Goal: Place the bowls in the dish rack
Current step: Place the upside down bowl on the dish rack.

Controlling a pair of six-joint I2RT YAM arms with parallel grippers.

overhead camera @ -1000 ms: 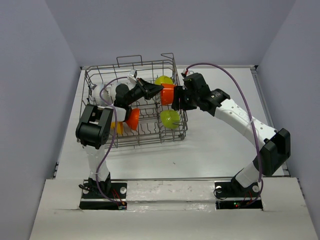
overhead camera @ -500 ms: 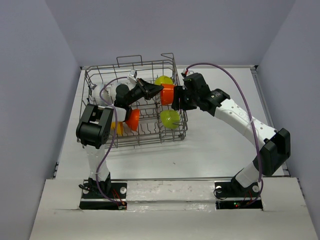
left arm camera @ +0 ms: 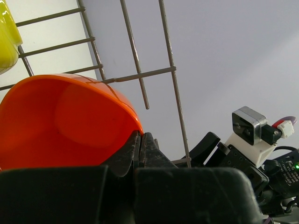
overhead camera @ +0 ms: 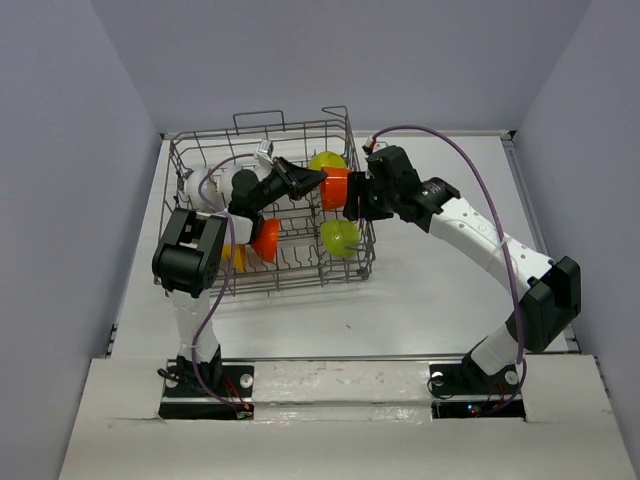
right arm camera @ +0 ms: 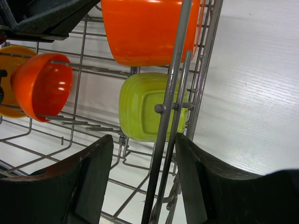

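Dish rack (overhead camera: 300,127) of grey wire stands on the left half of the white table (overhead camera: 450,300), in front of the left arm, with bowls of several colours inside it. One red-orange bowl (overhead camera: 335,188) hangs high against the rack's right-hand wall, tilted on its side. The left gripper (overhead camera: 315,180) reaches across the rack to it. In the left wrist view, the fingers (left arm camera: 126,156) are pressed together on the rim of that bowl (left arm camera: 65,121).

The right gripper (overhead camera: 352,198) sits just beside the same bowl, at the outer face of the wall. Its fingers (right arm camera: 93,177) stand wide apart and hold nothing. The upright wires of the wall pass between them, and the red-orange bowl (right arm camera: 149,28) lies beyond the tips.

Lower in the rack, a squarish lime green bowl (overhead camera: 340,238) stands on edge among the tines near the right wall. A second red-orange bowl (overhead camera: 266,238) stands on edge near the middle. An orange-yellow bowl (overhead camera: 235,255) is just beside it to the left. A rear lime green bowl (overhead camera: 327,160) sits at the back right. A white bowl (overhead camera: 198,185) rests at the back left, partly hidden by the left arm.
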